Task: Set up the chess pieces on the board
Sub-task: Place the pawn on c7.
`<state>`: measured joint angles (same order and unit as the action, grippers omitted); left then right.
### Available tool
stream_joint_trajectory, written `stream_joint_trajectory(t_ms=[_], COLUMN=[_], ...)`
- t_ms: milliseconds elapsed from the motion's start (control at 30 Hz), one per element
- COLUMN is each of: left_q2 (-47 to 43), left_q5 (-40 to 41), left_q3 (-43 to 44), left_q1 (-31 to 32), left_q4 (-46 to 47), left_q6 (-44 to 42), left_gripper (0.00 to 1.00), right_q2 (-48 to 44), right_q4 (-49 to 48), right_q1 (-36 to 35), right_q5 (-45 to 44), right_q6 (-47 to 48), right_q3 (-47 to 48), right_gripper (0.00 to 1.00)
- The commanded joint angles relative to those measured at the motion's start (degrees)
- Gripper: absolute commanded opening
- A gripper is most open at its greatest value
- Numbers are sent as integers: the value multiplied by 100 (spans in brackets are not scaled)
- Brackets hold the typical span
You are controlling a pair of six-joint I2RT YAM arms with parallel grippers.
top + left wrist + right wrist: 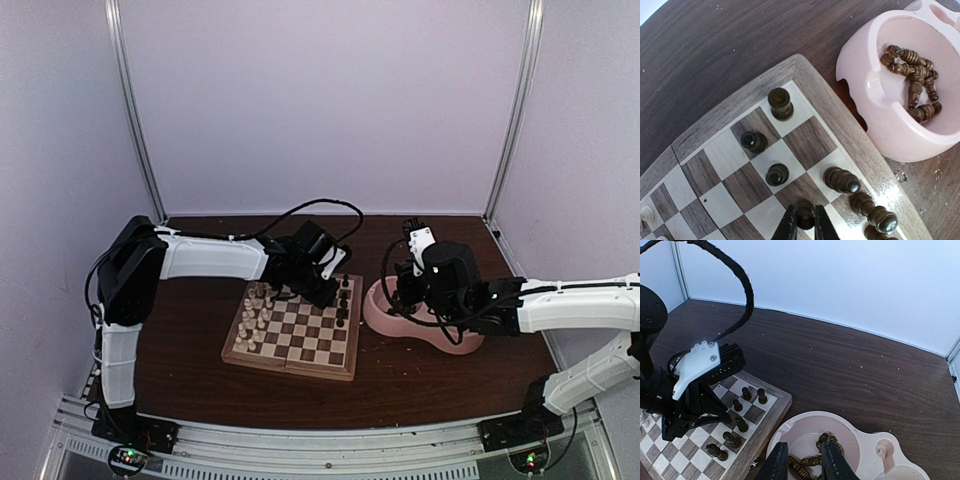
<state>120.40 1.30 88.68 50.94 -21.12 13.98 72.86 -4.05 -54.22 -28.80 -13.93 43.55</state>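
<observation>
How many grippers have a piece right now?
1. The left gripper, at the board's right side, is shut on a dark piece. The right gripper hangs open over the bowl, holding nothing.

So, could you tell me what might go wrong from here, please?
1. The left gripper is closed on a dark piece on the board, with other dark pieces standing close beside it; opening or lifting carelessly could topple them.
2. The right gripper hangs open over the pink bowl, where loose dark pieces lie jumbled; it may pinch two or grab one crooked.
3. Both grippers work near the same board edge, so the arms could bump.
</observation>
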Motion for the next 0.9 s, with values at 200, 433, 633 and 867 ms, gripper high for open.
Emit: stream_joint_trajectory(t_ms=[200,433,633,867], left_q2=[107,124,171,230], left_q5=[-33,-130,-130,-323], left_q3=[150,158,171,193], left_q1=[-33,-36,-40,-48], left_q4=[169,196,218,207], left_q6=[-111,-86,-66,-39], left_gripper=[13,13,13,13], right_q2=[-88,-96,-99,-97], right_q4=[45,54,54,63], right_q1=[40,43,43,43], right_q5=[-65,-70,-67,-64], right_q6=[-67,-72,-74,-69], right_q3=[-48,-44,-40,-41], right_gripper=[25,26,26,26])
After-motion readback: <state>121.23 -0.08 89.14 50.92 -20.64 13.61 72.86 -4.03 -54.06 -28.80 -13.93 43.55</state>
